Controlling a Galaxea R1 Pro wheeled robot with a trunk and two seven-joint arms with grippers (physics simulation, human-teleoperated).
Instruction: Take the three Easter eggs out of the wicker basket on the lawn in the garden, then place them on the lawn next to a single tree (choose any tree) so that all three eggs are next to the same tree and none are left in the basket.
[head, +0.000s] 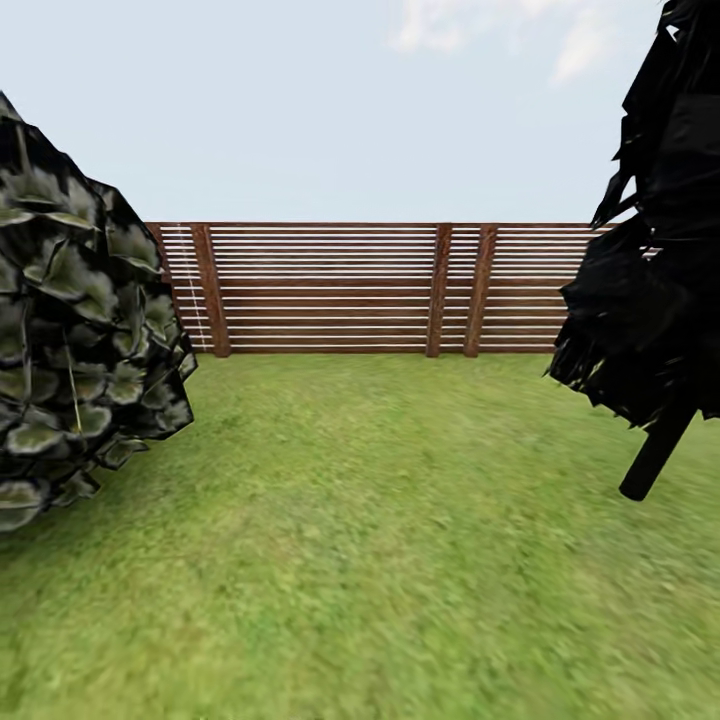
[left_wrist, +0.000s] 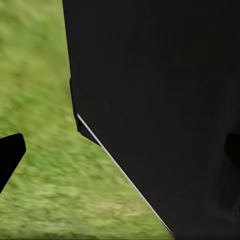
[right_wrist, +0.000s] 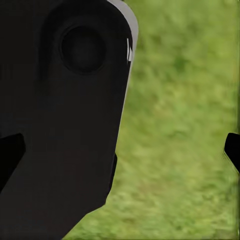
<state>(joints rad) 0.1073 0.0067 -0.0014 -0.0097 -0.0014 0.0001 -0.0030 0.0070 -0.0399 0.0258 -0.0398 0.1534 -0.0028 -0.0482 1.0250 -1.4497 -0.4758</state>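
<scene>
lawn (right_wrist: 180, 150) beneath right tool (right_wrist: 120, 150)

Black body panels (left_wrist: 160, 100), round recess (right_wrist: 82, 47), pale edging.

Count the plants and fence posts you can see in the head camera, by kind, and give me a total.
Leafy green bush: 1
Near-black conifer: 1
Upright posts on the wooden fence: 4, for example this post
Total: 6
</scene>
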